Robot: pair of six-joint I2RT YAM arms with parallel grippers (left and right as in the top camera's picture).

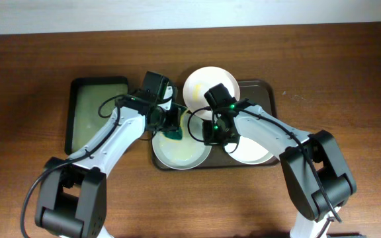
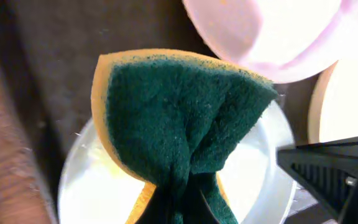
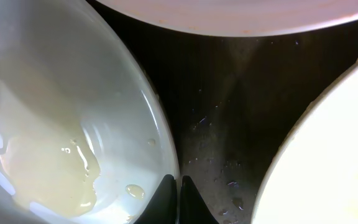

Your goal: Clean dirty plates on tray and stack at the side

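**Sponge held over front-left plate, rim pinched by right gripper**

Nearest the robot, the front-left plate (image 1: 177,153) is seen lying in the front-left part of the tray (image 1: 260,91). A pale yellow film (image 3: 48,177) is pooled on its glossy face. Above this plate a sponge (image 2: 179,106), green on one face and yellow on the other, is clamped by the left gripper (image 2: 180,208). The sponge is folded where it is squeezed and fans out beyond the jaws. Whether the sponge touches the plate cannot be told.

At the right edge of the same plate the right gripper (image 3: 174,198) is found. Its jaws are drawn almost together, and the plate's rim is seen running into the thin gap between them, so the rim is taken to be pinched there.

Just beside it, the front-right plate (image 1: 251,151) is laid in the front-right part of the tray. It is apart from the front-left plate, with a strip of dark tray floor between them. Small droplets (image 3: 211,119) are scattered on that strip.

Farther back, the rear plate (image 1: 200,82) is placed at the middle of the tray's far side, and it reaches past the tray's rear rim.

To the left of the tray, a smaller black tray (image 1: 72,116) with a greenish inside is set on the wooden bench (image 1: 349,79).
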